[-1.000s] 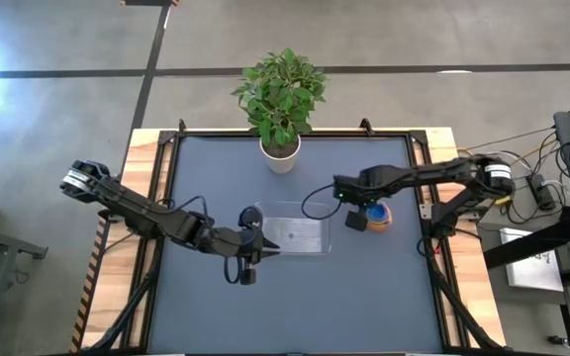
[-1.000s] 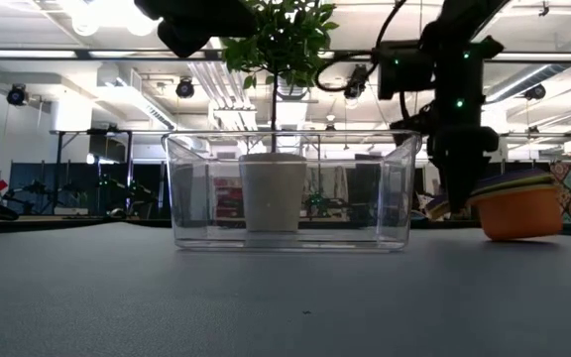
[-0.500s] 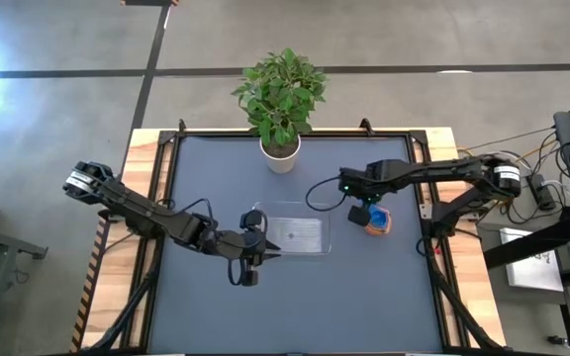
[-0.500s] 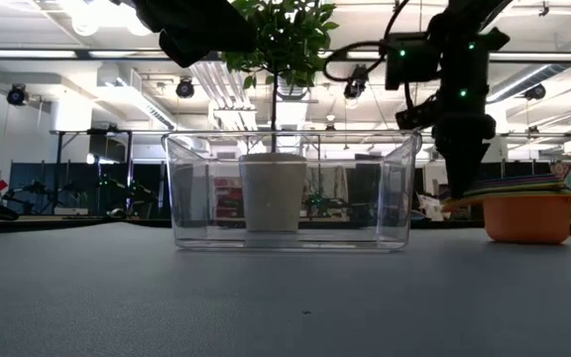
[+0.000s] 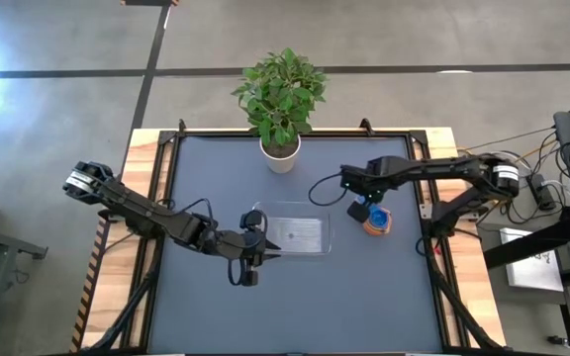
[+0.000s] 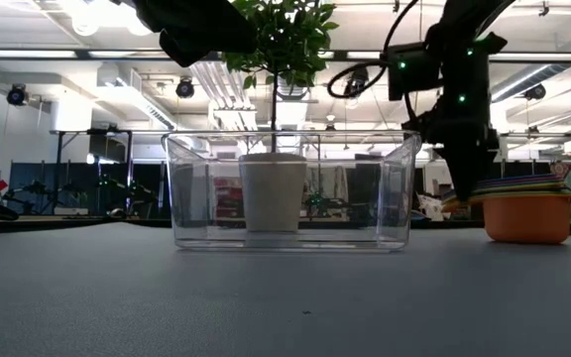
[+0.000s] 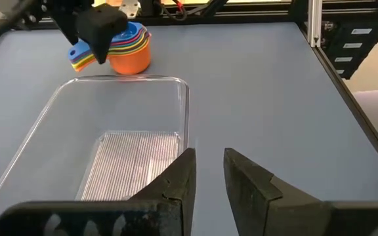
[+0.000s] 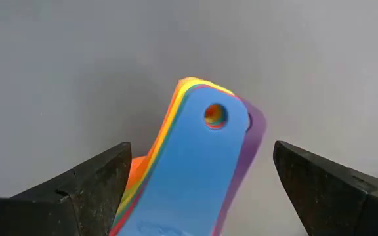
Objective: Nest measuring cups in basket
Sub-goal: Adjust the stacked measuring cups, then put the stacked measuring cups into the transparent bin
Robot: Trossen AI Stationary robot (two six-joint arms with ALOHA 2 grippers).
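Note:
The measuring cups are nested in one stack, orange at the bottom and blue on top. The stack stands level on the table to the right of the basket, a clear tray with nothing in it. My right gripper is open above the stacked handles, one finger on either side, touching nothing. In the low view it stands at the stack's handle end. My left gripper hovers narrowly open over the basket's near left corner.
A white pot with a green plant stands at the table's far edge, behind the basket. Cables trail from the right arm over the basket's far right corner. Bare dark table lies along the near side and the left.
The cup stack was tilted with its handle end low at my right gripper. It now stands level on the table, a little farther right. My right gripper has risen slightly and drifted toward the far edge.

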